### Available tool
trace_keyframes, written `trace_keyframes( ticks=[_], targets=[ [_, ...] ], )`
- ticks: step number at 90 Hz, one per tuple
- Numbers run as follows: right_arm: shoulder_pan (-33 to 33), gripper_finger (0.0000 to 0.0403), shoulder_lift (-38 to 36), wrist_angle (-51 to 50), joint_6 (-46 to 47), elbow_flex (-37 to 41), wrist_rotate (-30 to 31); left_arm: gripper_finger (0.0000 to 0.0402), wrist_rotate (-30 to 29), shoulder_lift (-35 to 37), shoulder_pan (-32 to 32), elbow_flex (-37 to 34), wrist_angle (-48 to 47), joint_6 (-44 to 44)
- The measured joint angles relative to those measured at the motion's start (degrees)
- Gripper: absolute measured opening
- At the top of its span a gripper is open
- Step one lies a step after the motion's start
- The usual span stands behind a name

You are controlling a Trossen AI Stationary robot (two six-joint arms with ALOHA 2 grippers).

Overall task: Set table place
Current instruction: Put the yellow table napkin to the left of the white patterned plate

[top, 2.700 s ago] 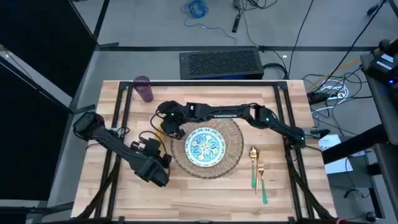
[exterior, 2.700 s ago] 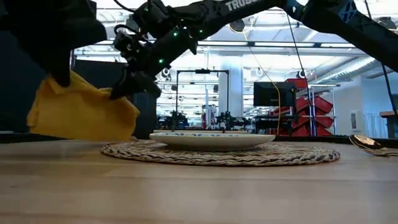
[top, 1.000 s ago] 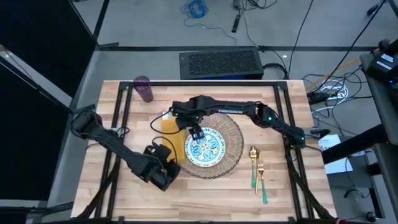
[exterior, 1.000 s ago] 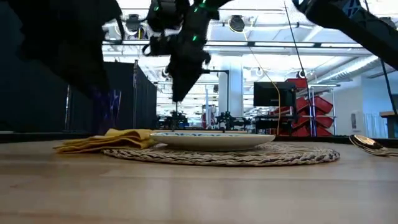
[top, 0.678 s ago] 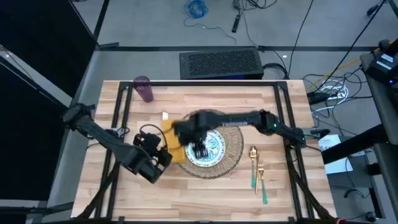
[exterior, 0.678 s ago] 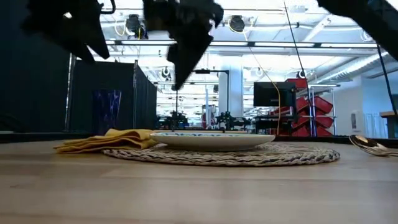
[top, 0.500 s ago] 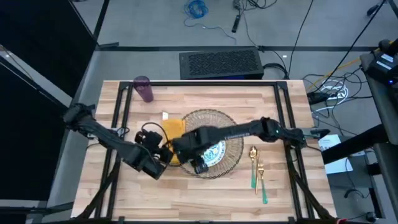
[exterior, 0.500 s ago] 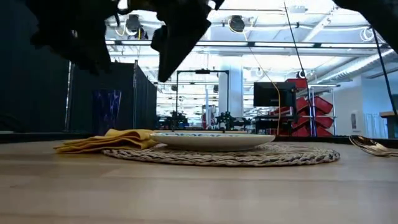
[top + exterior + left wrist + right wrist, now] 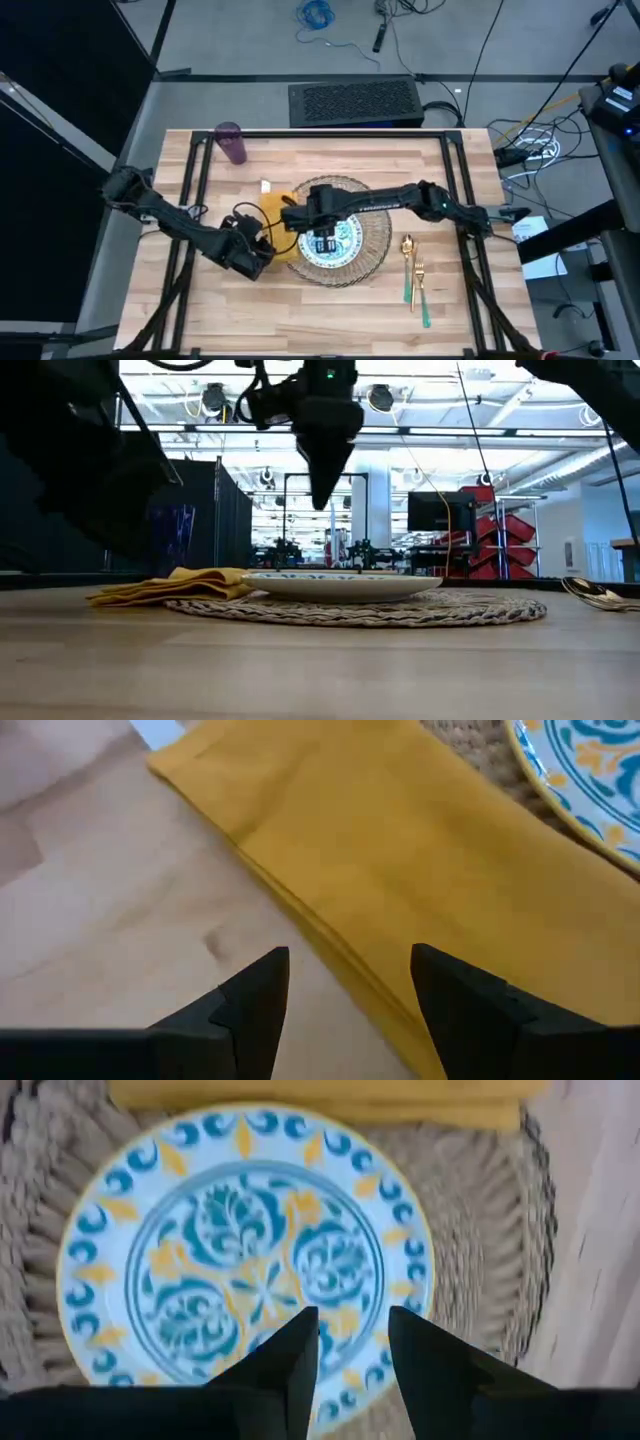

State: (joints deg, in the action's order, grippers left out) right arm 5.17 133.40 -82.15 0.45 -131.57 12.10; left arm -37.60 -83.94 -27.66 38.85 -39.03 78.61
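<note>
So from my seat, the right gripper (image 9: 325, 243) is hanging over the plate (image 9: 338, 240), which sits on the woven mat (image 9: 373, 228) around the middle of the table (image 9: 330, 310). In the right wrist view its two fingers (image 9: 285, 1360) are parted just a little with nothing between them, pointing down at the plate's teal pattern. The left gripper (image 9: 262, 262) is low beside the yellow napkin (image 9: 277, 212), on the side away from the plate; its wrist view shows the jaws spread fairly wide and empty, right at the folded edge of the cloth. The napkin lies flat with one edge overlapping the mat's rim, close to the plate. The fork (image 9: 420, 283) and spoon (image 9: 408, 262) lie side by side just off the mat's other side, and the purple cup (image 9: 231, 142) is up near the far left corner, well apart from everything else.
</note>
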Motion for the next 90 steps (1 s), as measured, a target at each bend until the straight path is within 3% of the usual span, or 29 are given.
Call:
trace_keyframes(
  ticks=[14,23,50,60,72,90],
  targets=[
    [1.0,0.0109,-1.0,3.2,-0.1,0.0,-0.5,0.0196,-0.9,0.0,1.5,0.0,0.9,-3.1],
    [1.3,0.0109,-1.2,5.2,-0.4,0.0,-1.8,0.0196,1.7,0.0,3.6,-0.1,4.6,-8.3],
    [2.4,0.0104,-1.2,12.9,-1.4,0.0,-20.6,0.0195,11.7,1.4,11.1,-1.3,15.7,-25.0],
    [4.4,0.0078,-1.1,13.4,-4.0,0.0,-21.3,0.0195,16.7,4.5,14.1,-1.3,16.7,-29.4],
    [6.2,0.0013,-1.1,13.7,-6.5,0.0,-21.7,0.0195,20.5,8.9,16.6,-1.3,16.4,-32.9],
    [6.7,0.0001,-1.0,12.8,-5.3,0.2,-18.4,0.0177,21.1,9.0,20.4,-2.1,9.6,-36.1]
  ],
)
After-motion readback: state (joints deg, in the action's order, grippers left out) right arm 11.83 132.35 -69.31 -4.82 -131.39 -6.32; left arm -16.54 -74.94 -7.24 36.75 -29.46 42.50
